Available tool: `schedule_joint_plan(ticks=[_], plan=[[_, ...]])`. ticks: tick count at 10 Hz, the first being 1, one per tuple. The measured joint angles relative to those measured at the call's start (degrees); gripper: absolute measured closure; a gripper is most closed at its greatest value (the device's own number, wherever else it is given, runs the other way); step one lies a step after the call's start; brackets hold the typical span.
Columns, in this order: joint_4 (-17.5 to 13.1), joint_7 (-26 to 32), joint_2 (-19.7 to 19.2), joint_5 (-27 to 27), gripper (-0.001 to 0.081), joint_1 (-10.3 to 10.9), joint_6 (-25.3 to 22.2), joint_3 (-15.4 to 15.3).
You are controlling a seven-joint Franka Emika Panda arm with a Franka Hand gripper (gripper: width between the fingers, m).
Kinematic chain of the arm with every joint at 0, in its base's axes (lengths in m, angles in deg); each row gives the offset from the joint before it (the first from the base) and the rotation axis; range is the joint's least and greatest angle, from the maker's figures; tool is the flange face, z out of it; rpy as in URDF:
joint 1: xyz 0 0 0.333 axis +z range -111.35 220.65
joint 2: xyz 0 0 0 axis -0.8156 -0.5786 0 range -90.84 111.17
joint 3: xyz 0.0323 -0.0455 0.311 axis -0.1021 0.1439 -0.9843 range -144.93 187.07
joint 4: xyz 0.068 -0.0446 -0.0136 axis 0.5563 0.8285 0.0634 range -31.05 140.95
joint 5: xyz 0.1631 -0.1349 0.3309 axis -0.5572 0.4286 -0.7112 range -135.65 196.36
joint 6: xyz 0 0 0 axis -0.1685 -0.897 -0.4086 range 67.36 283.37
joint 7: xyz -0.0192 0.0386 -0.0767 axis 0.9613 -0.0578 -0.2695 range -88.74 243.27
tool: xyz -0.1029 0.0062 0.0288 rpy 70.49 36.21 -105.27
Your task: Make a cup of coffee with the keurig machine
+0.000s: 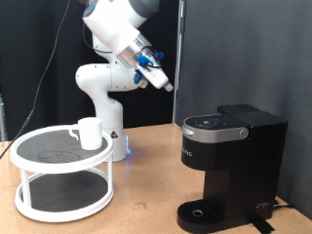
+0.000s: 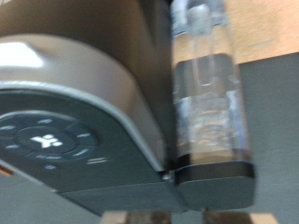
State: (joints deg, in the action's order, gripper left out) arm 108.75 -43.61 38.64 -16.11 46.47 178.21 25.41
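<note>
Exterior view: the gripper hangs high in the air at the end of the white arm. Nothing can be seen between its fingers, but they are too small here to tell if they are apart or pressed together. The keurig machine sits on the brown table, below the gripper and off toward the exterior view's right, with its lid down. The cup stands on the top shelf of the white round table, lower than the gripper and well away toward the exterior view's left. The wrist view shows the machine's dark top with its buttons, and its clear water tank.
</note>
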Motion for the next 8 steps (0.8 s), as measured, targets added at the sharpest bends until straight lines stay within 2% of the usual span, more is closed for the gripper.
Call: schedule_joint_plan(ticks=[2, 3, 4, 5, 6, 8], plan=[[0.7, 1.5, 1.9, 1.5, 0.0806, -1.2, -4.2, 2.8], [1.9, 2.0, 3.2, 0.0, 0.0806, -1.8, -2.6, 3.5], [5.5, 2.3, 6.8, -2.6, 0.0806, -1.9, 1.5, 3.5], [5.1, 2.3, 6.8, -1.0, 0.0806, -1.9, -0.5, 3.6], [4.4, 2.3, 6.5, 1.7, 0.0806, -2.0, -4.9, 4.4], [2.9, 2.5, 6.8, 6.9, 0.0806, -3.1, -15.1, 8.4]])
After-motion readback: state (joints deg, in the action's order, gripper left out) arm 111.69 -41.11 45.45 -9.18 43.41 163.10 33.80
